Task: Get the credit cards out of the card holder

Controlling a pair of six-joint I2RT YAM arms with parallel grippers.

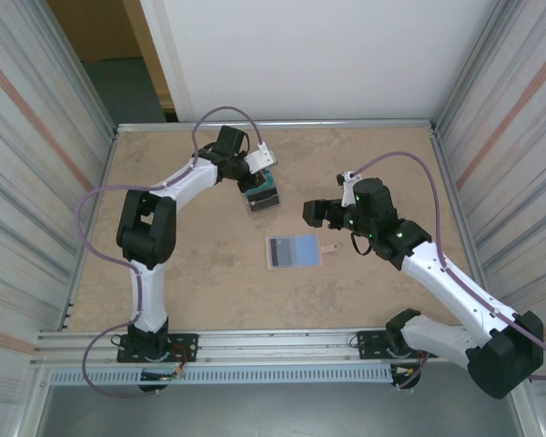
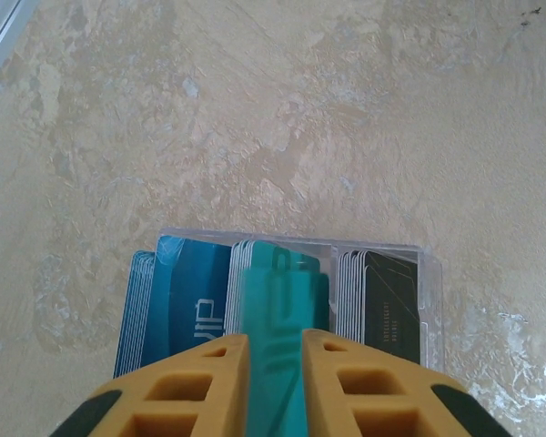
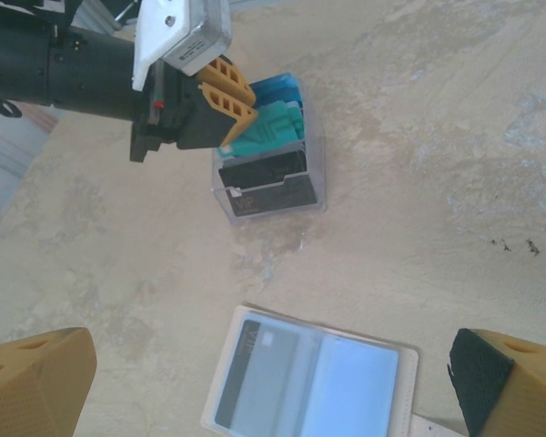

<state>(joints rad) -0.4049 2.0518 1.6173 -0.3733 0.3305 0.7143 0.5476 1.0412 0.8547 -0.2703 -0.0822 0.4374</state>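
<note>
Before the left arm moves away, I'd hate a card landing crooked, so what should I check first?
1. Left pincer part open over the teal card: ok.
2. Teal card above the middle stack in the clear tray: ok.
3. Card square to the stack: cannot tell, it looks blurred.
4. Right pincer open, off the card holder: ok.
5. Card holder emptied: not ok, a grey card sits in one pocket.

The left gripper (image 2: pixel 273 364) reaches forward, part open over a teal card (image 2: pixel 278 300). The right gripper (image 1: pixel 311 212) hangs wide open.
</note>
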